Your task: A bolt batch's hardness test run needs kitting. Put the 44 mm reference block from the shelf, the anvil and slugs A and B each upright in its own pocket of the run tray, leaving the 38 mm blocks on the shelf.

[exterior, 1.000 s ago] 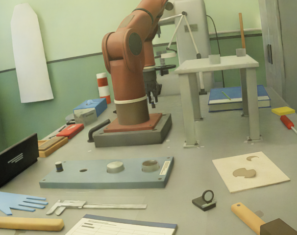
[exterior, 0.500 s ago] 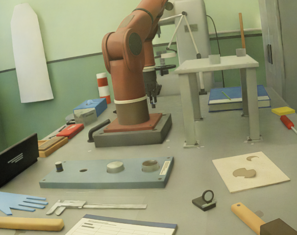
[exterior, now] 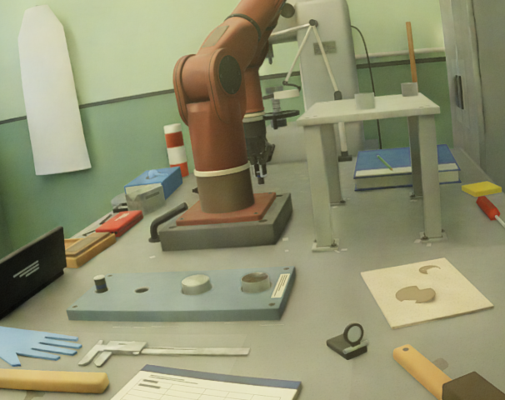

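Note:
The blue run tray (exterior: 182, 295) lies on the bench in front of the arm's base. A small dark slug (exterior: 100, 283) stands upright in its leftmost pocket. The pocket beside it (exterior: 141, 290) is a small empty hole. A grey disc (exterior: 196, 284) sits in the third pocket and a brownish disc (exterior: 255, 282) in the fourth. On the white shelf (exterior: 369, 107) two grey blocks stand, one near the middle (exterior: 365, 100) and one further right (exterior: 409, 88). My gripper (exterior: 259, 175) hangs behind the base, low over the bench, closed on a small thing I cannot make out.
A blue box (exterior: 154, 183) sits left of the base. A blue book (exterior: 406, 165) lies under the shelf. A beige mat (exterior: 425, 290) lies right of the tray. A caliper (exterior: 158, 349), a glove (exterior: 26, 344), a loupe (exterior: 350, 342) and a mallet (exterior: 442, 376) lie along the near edge.

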Controlling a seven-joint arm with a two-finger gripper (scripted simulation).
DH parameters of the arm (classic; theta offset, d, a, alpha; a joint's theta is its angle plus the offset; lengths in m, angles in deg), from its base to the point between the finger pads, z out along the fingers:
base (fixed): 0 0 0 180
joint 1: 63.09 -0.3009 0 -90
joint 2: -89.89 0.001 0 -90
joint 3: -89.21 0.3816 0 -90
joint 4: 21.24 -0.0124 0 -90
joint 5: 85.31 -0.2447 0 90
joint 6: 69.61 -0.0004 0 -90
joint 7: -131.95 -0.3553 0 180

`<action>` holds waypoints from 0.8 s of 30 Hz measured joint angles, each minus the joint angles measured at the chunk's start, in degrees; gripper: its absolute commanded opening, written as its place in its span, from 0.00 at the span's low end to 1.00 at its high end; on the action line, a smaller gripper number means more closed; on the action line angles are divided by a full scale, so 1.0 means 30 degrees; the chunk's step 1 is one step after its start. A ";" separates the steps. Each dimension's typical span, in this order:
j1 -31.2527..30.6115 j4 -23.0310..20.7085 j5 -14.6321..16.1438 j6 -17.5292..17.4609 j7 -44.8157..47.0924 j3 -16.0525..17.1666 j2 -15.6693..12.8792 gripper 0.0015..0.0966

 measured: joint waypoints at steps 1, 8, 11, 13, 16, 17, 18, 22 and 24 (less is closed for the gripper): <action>0.0000 0.0000 0.0000 0.0000 0.0000 0.0000 0.0000 0.27; 0.0000 0.0004 0.0004 -0.0008 0.0000 -0.0011 -0.0017 0.40; 0.0000 0.0003 0.0003 -0.0006 0.0000 -0.0009 -0.0015 0.40; 0.0000 0.0003 0.0003 -0.0006 0.0000 -0.0008 -0.0014 0.40; 0.0000 0.0003 0.0002 -0.0005 0.0000 -0.0007 -0.0012 0.40; 0.0000 0.0002 0.0002 -0.0005 0.0000 -0.0006 -0.0011 0.40; 0.0000 0.0002 0.0002 -0.0004 0.0000 -0.0006 -0.0011 0.40; -0.0013 0.0002 -0.0023 -0.0021 -0.0114 -0.0035 0.0000 0.40; -0.0036 0.0002 -0.0069 -0.0053 -0.0322 -0.0088 0.0018 0.40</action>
